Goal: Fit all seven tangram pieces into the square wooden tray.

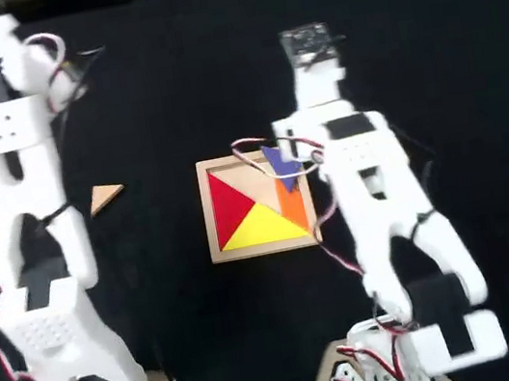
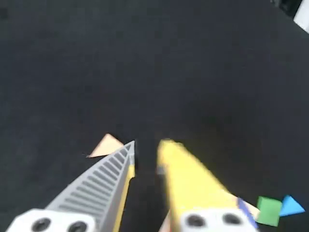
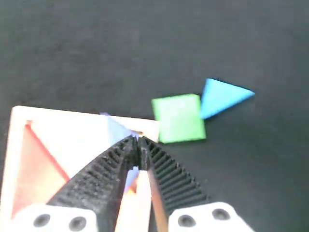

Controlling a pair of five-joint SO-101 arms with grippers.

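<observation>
Your right tool (image 3: pixel 136 143) is closed above the purple piece (image 1: pixel 277 159) at the tray's (image 1: pixel 215 248) far right corner. Red (image 1: pixel 228 205), yellow (image 1: pixel 261 227) and orange (image 1: pixel 291 200) pieces are lying inside. Your left tool (image 2: pixel 147 145) is hanging slightly open near the tan triangle (image 1: pixel 104 196).

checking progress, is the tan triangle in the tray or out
Out: in the high view the tan triangle lies on the black cloth, apart from the tray.

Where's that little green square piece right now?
In the right wrist view, the green square lies on the black table just outside a corner of the wooden tray, right beside the blue triangle.
</observation>
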